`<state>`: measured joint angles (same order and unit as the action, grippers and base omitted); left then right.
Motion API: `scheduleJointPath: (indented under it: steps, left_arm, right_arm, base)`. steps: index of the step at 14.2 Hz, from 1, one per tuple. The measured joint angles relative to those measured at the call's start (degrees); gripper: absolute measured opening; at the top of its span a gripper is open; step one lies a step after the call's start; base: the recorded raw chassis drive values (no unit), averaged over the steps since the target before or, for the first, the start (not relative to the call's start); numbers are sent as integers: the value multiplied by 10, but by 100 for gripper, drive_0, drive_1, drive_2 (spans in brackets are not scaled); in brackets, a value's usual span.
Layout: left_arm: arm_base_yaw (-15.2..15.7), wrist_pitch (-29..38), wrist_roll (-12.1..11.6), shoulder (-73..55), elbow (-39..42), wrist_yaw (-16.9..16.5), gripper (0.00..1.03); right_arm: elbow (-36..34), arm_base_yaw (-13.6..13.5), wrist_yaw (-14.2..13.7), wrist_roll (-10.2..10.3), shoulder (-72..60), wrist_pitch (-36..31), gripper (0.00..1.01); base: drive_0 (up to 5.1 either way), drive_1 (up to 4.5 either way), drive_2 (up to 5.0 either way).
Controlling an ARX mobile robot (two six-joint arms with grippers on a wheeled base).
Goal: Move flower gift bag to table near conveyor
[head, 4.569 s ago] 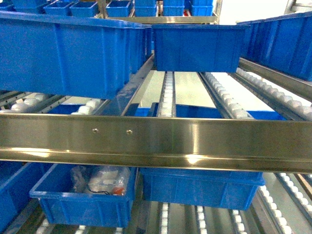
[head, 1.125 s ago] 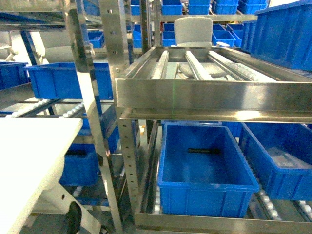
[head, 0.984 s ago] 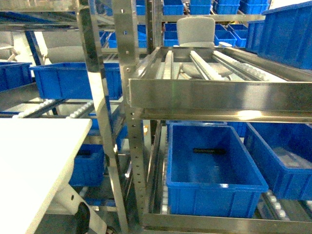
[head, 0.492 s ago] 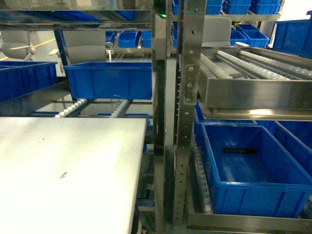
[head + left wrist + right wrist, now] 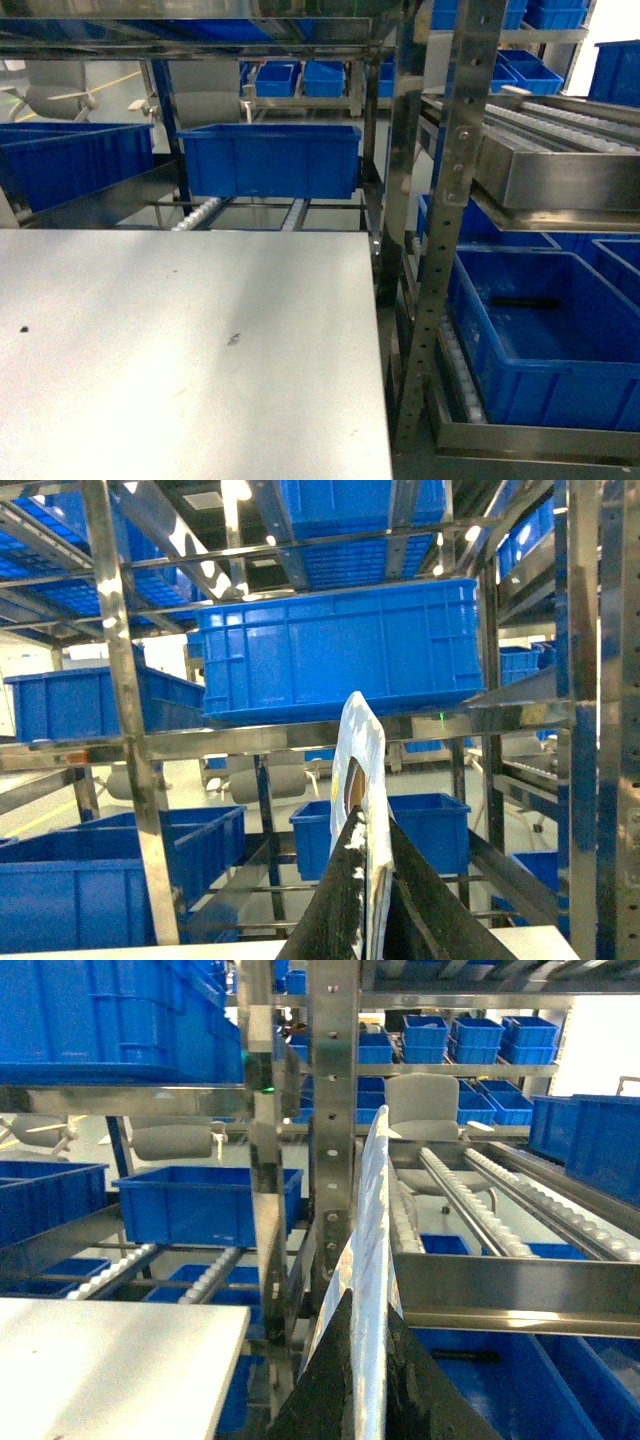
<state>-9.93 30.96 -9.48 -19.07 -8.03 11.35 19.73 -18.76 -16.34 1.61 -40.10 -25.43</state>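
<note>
Grippers number two, one per wrist view, and each is clamped on an edge of the flower gift bag. In the left wrist view the left gripper (image 5: 368,880) has its dark fingers pressed against both faces of a thin, pale, speckled sheet of the flower gift bag (image 5: 357,750), which stands upright above them with a cut-out handle hole. In the right wrist view the right gripper (image 5: 368,1380) pinches the same bag (image 5: 372,1260) edge-on, a narrow glossy strip rising between the closed fingers. The bag is held in the air and does not show in the head view.

One table (image 5: 180,350) fills the lower left of the head view, its white-grey top bearing two small dark specks. One conveyor (image 5: 560,150) with white rollers sits at upper right on a steel frame, behind one perforated steel upright (image 5: 445,230). Below it one blue tray (image 5: 540,340) holds a single dark object (image 5: 520,300). Another blue bin (image 5: 270,160) sits on rollers beyond the table's far edge.

Compared with half a second ago, the table takes up more of the head view and reaches further right, while the upright, conveyor and tray lie further right.
</note>
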Motion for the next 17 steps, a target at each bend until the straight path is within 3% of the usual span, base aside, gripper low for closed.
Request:
scheduleJointPath:
  steps: [17]
  left_arm:
    - [0,2,0,0,0,1,2]
  right_arm:
    - [0,0,0,0,0,-1,3]
  base:
    - [-474,115,365]
